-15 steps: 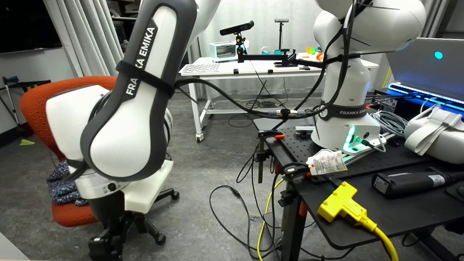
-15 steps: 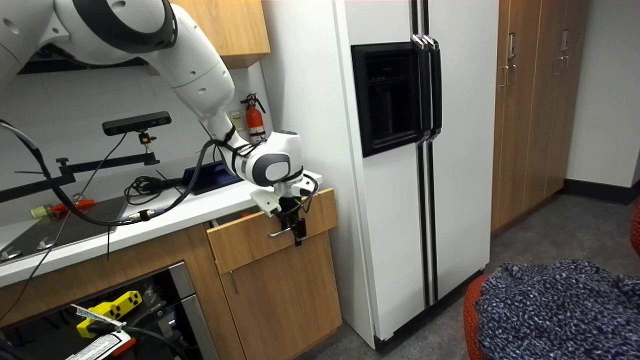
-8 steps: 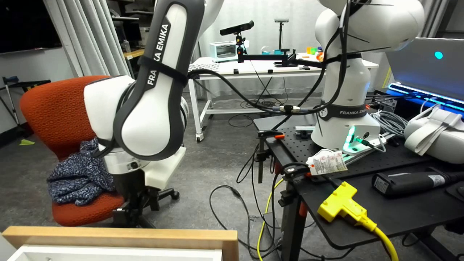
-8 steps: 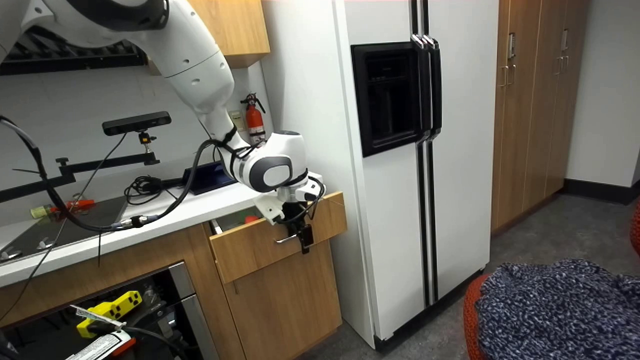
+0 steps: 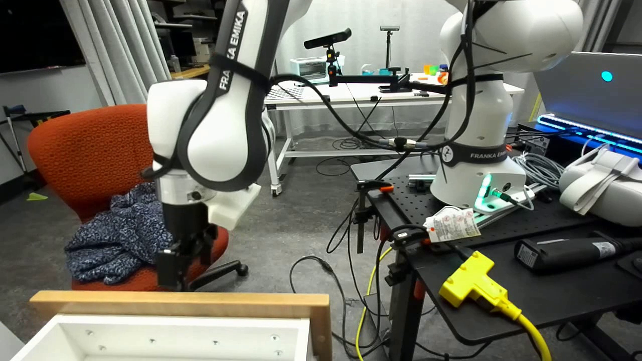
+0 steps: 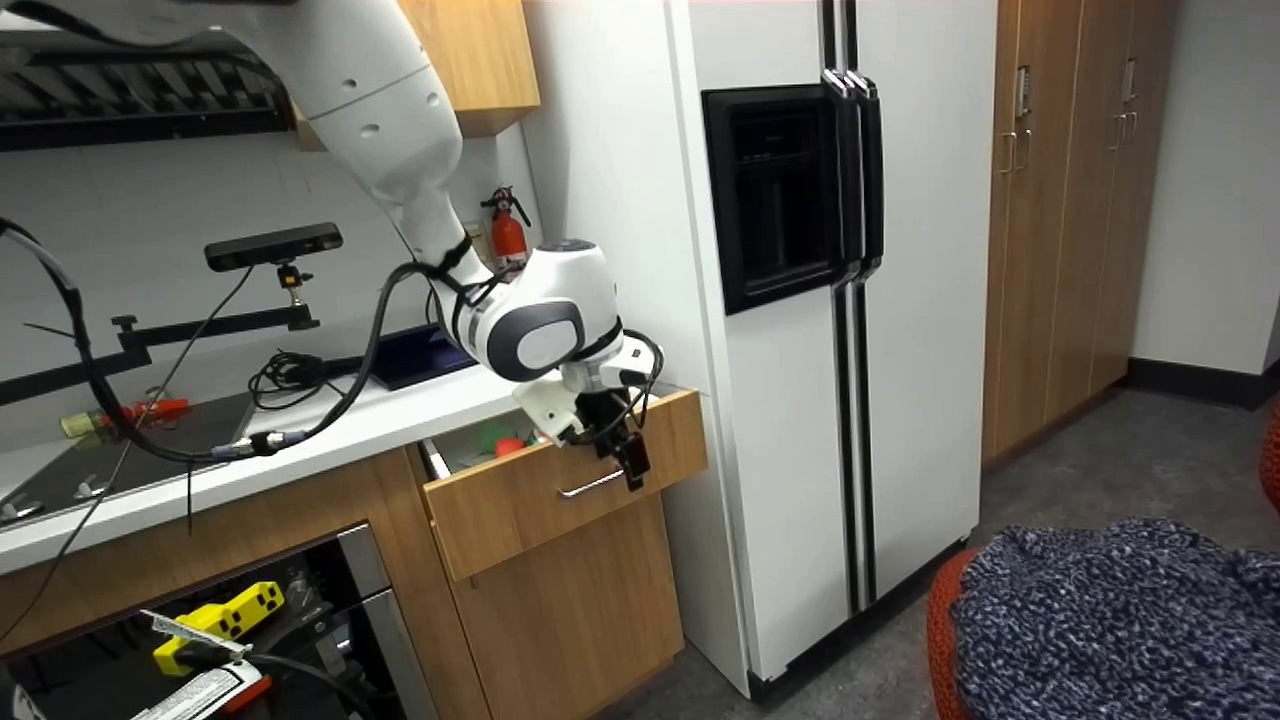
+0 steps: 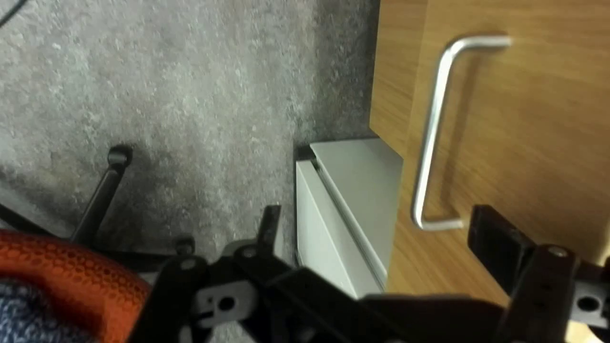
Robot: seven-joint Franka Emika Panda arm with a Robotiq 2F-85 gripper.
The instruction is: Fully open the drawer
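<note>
The light-wood-fronted, white-walled rectangular drawer (image 5: 190,303) is found well out from beneath the white countertop (image 6: 440,405), beside the tall white refrigerator (image 6: 790,420), and its interior is exposed in both exterior views. The larger part of the opening can thus be judged done. Whether the end of the drawer's travel is reached cannot be told, since that limit is not shown. The black two-fingered gripper (image 7: 376,219) is held just in front of the drawer, its black fingers (image 7: 498,245) spread wide with nothing pinched between them. The silver bar-shaped metal handle (image 7: 431,133) is not enclosed; no contact with it can be made out. If any travel is left, the handle would have to be hooked or grasped for a further pull; if none, only retreat would be called for.
</note>
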